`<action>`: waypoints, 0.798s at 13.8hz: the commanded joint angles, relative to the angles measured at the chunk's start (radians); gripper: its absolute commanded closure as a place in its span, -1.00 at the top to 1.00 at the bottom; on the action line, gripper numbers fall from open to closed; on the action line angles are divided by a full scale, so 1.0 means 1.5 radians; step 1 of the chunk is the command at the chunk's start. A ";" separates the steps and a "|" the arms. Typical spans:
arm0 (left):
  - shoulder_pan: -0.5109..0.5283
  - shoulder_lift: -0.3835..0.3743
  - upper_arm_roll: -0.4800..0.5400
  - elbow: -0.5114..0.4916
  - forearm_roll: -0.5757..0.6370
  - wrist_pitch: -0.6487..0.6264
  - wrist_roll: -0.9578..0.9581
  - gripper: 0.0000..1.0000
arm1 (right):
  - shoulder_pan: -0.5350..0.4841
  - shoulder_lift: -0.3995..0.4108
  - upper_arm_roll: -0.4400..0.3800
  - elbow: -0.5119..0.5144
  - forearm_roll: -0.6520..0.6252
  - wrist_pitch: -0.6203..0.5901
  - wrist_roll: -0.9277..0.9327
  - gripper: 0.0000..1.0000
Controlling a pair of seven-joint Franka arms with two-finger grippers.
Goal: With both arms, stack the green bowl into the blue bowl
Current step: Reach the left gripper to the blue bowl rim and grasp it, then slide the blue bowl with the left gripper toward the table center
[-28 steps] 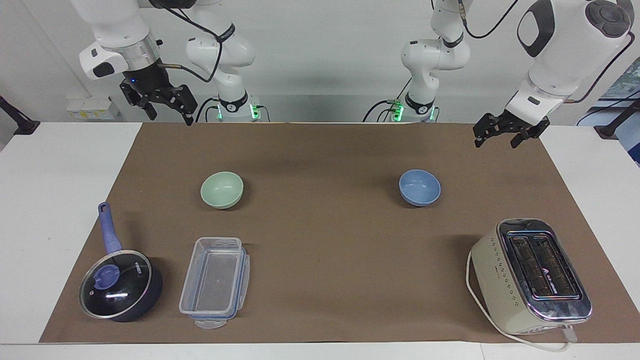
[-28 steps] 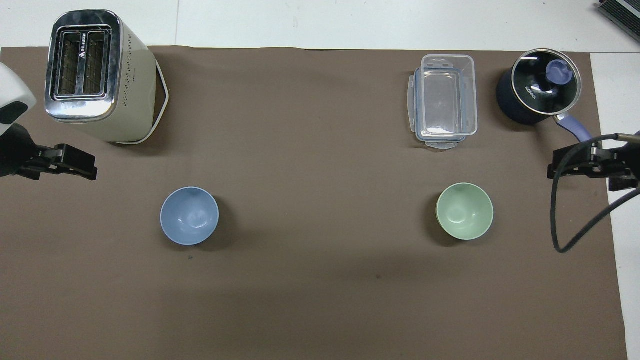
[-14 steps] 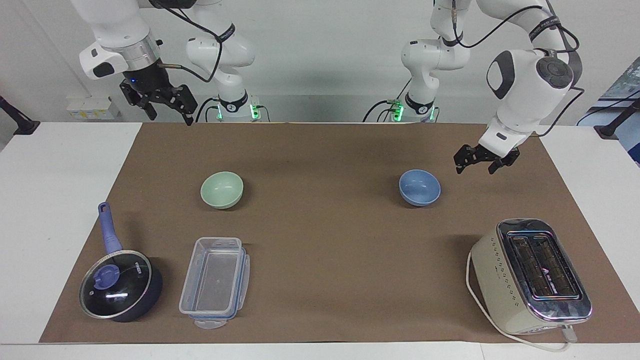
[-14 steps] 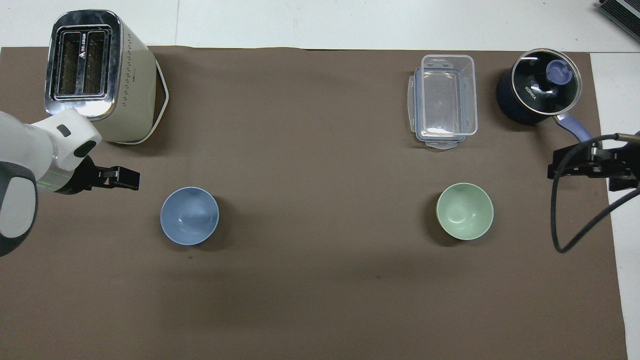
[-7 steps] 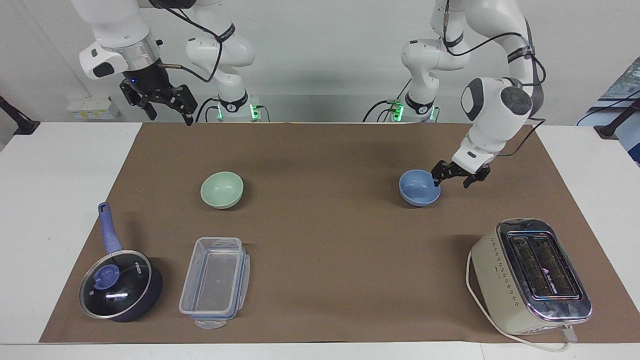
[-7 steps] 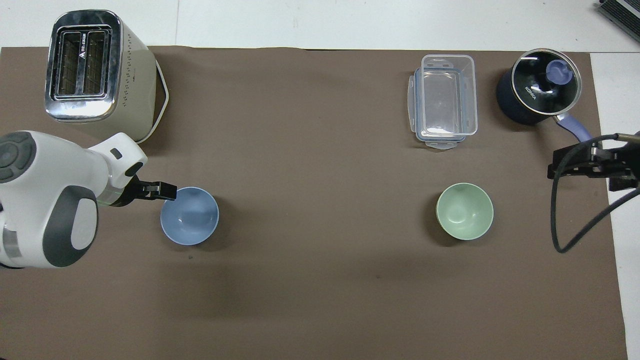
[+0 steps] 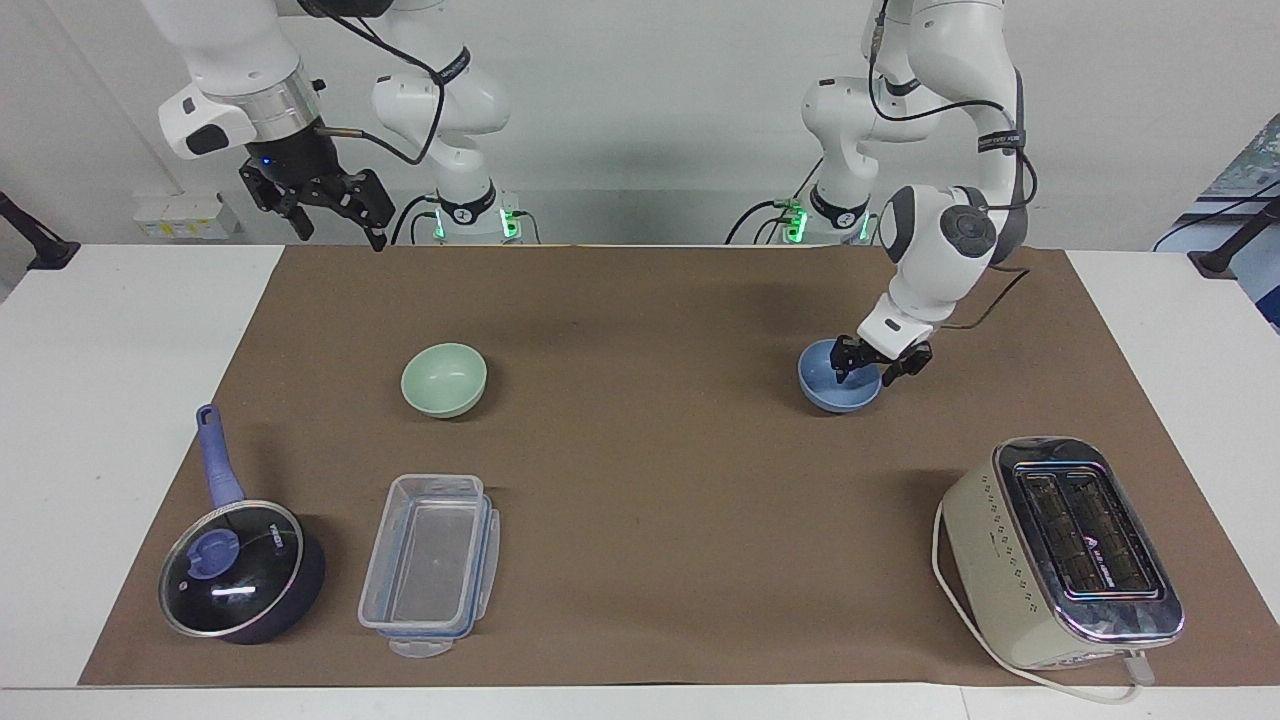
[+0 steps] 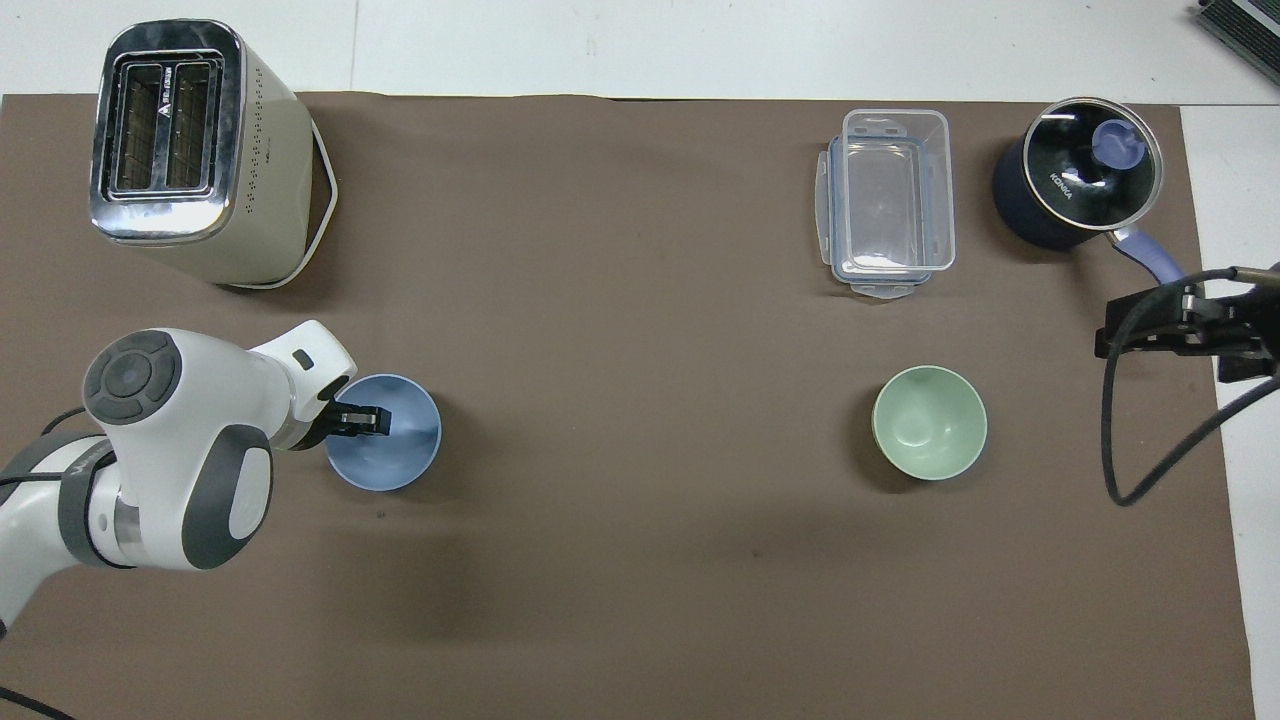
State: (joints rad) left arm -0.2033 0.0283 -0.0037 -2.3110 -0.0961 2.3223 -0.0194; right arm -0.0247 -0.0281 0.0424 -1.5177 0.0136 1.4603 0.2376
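The left pincer [image 7: 878,368] straddles the blue bowl's [image 7: 835,388] rim, fingers apart, not yet clamped. The green bowl [image 7: 443,379] sits toward the right arm's end of the bench; the right pincer [image 7: 335,215] waits, spread wide.

Bare brown mat [image 7: 640,420] stretches between the blue bowl [image 7: 838,378] and green bowl [image 7: 444,379], open for passing. Farther from the robots, a toaster [image 7: 1065,550], clear container [image 7: 431,562] and lidded pot [image 7: 240,570] stand as obstacles.
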 commanded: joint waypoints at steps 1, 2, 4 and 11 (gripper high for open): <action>-0.009 -0.008 0.009 -0.007 -0.009 0.010 -0.005 -1.00 | -0.007 -0.006 -0.003 -0.002 0.010 -0.002 -0.005 1.00; -0.007 -0.005 0.009 0.006 -0.009 0.003 -0.004 -1.00 | -0.007 -0.007 -0.002 -0.002 0.009 -0.002 -0.005 1.00; -0.003 -0.004 0.010 0.051 -0.009 -0.055 -0.004 -1.00 | -0.006 -0.008 -0.001 -0.002 0.010 -0.009 -0.005 1.00; -0.022 -0.028 -0.006 0.139 -0.015 -0.152 -0.098 -1.00 | -0.006 -0.007 0.001 -0.002 0.010 -0.006 -0.005 1.00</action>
State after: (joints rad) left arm -0.2055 -0.0024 -0.0011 -2.1098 -0.1005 2.1161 -0.0932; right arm -0.0267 -0.0281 0.0472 -1.5177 0.0137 1.4603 0.2376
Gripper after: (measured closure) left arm 0.965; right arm 0.000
